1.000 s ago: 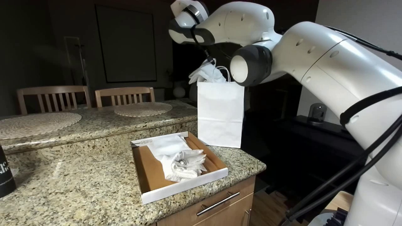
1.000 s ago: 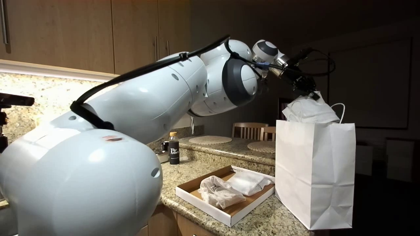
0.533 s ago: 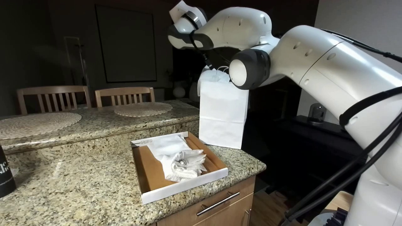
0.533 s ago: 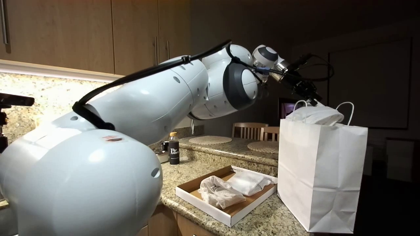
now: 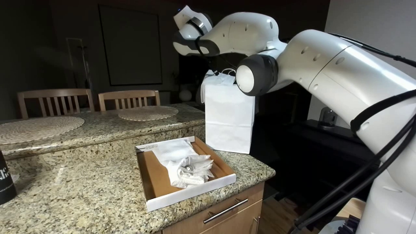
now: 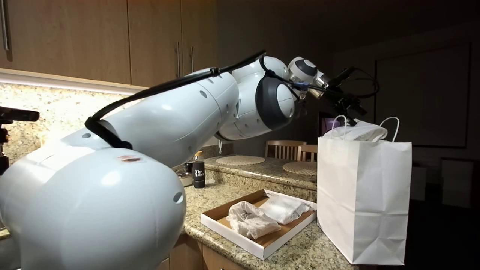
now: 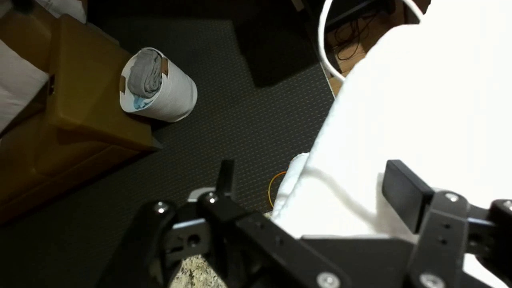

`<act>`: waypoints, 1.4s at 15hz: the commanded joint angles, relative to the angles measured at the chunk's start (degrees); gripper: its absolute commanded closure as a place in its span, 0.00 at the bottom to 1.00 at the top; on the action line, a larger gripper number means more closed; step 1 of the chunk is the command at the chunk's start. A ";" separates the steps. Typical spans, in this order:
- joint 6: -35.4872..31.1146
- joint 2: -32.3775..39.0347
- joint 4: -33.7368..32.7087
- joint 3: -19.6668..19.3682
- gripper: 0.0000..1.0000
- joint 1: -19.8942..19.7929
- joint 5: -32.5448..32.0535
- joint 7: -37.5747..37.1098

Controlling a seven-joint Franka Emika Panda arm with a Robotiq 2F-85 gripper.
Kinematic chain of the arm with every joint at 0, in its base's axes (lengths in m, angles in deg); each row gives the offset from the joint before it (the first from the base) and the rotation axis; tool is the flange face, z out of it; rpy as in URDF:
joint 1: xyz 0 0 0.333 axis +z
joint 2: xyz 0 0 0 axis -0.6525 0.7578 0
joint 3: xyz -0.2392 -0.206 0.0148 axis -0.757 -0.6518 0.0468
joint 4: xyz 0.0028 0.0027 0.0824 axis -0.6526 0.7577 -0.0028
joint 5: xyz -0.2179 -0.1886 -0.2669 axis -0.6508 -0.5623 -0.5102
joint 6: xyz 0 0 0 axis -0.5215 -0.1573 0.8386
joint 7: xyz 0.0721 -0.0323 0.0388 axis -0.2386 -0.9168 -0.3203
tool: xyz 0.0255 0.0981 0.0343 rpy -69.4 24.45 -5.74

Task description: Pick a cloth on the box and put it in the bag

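Gripper [image 7: 312, 178] spread wide — the cloth [image 6: 363, 132] (washed out in the wrist view) partly hidden by the bag [image 6: 380, 202].

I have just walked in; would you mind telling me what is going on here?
A white robot arm is tasked with putting a thin white fabric cloth into a tall white paper bag with looped handles. The cloth lies across the bag's top, draped partly over one edge. The jaws stand open at it, not gripping. A crumpled white piece and a flatter white piece lie in a shallow brown cardboard tray with white outer walls.
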 commanded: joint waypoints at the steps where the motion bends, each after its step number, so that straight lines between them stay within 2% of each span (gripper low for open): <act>1: -1.96 0.11 0.00 0.25 0.00 0.03 -0.47 1.25; 4: -3.03 -0.14 -0.01 0.52 0.00 0.00 -0.11 0.75; 5: -4.32 -1.44 2.00 -0.61 0.00 0.53 1.09 0.06; 9: -6.02 -1.73 2.00 -1.61 0.00 1.24 0.30 0.50; 11: -4.74 -0.95 -0.18 -1.04 0.00 1.22 -1.34 2.16; 16: -6.41 -2.64 -1.07 1.07 0.00 0.05 0.64 7.45; 17: -8.61 -4.10 0.63 0.39 0.00 0.11 2.17 7.25; 21: -16.56 -5.65 -0.25 1.66 0.00 -1.86 6.04 6.81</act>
